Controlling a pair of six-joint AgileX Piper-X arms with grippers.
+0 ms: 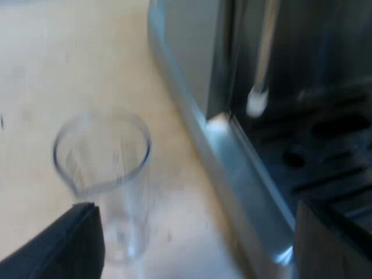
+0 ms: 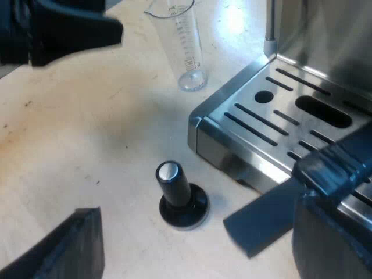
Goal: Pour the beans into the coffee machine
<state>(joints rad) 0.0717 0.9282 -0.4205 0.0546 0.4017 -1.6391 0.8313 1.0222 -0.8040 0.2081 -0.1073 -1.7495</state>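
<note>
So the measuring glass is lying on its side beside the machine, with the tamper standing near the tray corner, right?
No: the measuring glass stands upright beside the machine, as the right wrist view shows. The tamper does stand near the tray corner.

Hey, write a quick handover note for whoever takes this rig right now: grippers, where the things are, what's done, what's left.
Left gripper: open, holding nothing, hovering by the measuring glass.
Right gripper: open, holding nothing, above the tamper.
Measuring glass: upright on the table beside the espresso machine; looks empty.
Tamper: black knob, standing on the table near the corner of the drip tray, not touching it.
Done: the glass looks free of beans; I cannot tell whether any went into the hopper.
Left: check the hopper. If the beans are not in, probably fill the glass and pour.
</note>
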